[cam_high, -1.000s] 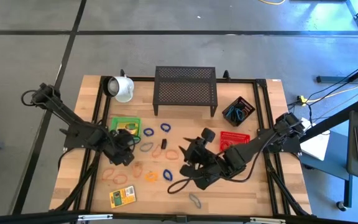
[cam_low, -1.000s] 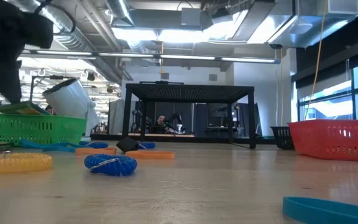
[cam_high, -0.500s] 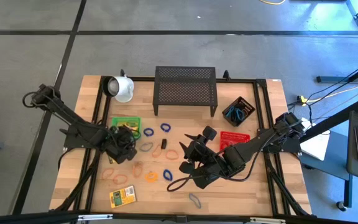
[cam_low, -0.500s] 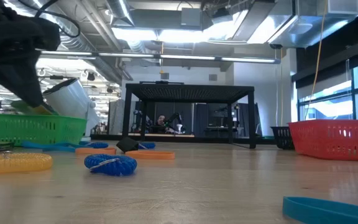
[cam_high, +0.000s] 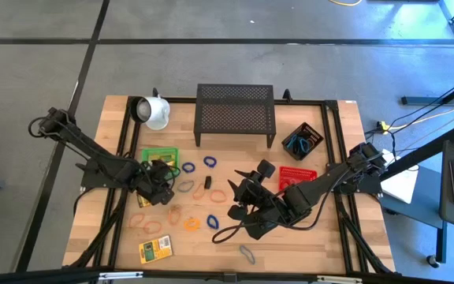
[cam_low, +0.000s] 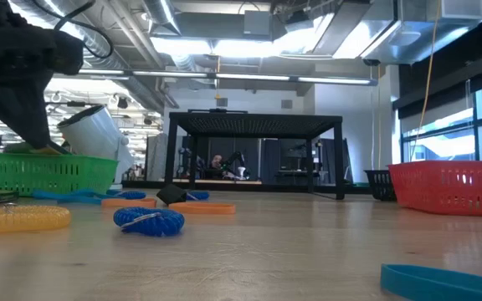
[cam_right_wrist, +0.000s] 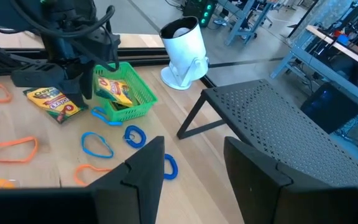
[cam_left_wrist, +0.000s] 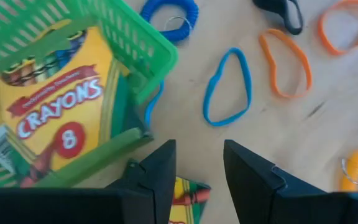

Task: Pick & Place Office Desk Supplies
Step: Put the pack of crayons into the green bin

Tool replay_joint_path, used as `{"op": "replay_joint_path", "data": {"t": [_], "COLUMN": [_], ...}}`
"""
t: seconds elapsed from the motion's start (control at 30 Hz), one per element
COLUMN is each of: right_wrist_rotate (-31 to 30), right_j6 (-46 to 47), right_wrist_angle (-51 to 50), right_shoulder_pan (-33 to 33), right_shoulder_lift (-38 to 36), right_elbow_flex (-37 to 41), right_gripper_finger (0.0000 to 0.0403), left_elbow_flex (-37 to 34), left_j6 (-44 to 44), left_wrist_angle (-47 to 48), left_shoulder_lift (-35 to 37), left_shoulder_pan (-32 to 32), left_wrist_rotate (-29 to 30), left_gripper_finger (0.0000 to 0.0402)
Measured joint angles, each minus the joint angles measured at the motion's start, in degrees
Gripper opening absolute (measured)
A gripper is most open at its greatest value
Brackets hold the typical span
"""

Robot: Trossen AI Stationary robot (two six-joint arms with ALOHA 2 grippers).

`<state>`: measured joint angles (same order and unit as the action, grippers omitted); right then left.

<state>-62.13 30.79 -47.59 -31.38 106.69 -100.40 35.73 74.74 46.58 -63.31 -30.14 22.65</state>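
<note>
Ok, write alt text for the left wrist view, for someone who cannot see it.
The left gripper hovers open beside a green basket that holds a yellow crayon box labelled Crayons 8; a second crayon box shows between the fingers. On the wooden table beyond lie a blue rubber band, orange bands and a blue coil.

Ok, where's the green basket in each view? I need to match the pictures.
High view: green basket left of centre, by the left gripper.
Low view: far left, below the dark arm.
Left wrist view: upper left, crayon box inside.
Right wrist view: left of middle.
Shared landmark: the white lamp just behind it, also in the low and right wrist views.
</note>
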Motion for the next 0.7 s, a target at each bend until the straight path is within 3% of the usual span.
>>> {"op": "replay_joint_path", "data": {"t": [0.53, 0.7], "right_wrist_rotate": [0.2, 0.2], "right_j6": [0.1, 0.1], "right_wrist_angle": [0.0, 0.0], "right_shoulder_pan": [1.9, 1.9], "right_shoulder_lift": [0.0, 0.0], "right_elbow_flex": [0.0, 0.0], "right_gripper_finger": [0.0167, 0.0167], "left_elbow_flex": [0.0, 0.0], "left_j6": [-0.3, 2.2], "left_wrist_angle": [3.9, 8.1], "left_shoulder_lift": [-6.3, -8.1], "left_shoulder_pan": [-0.5, -0.5], "left_wrist_rotate": [1.0, 4.9], "left_gripper_finger": [0.0127, 0.0127]}}
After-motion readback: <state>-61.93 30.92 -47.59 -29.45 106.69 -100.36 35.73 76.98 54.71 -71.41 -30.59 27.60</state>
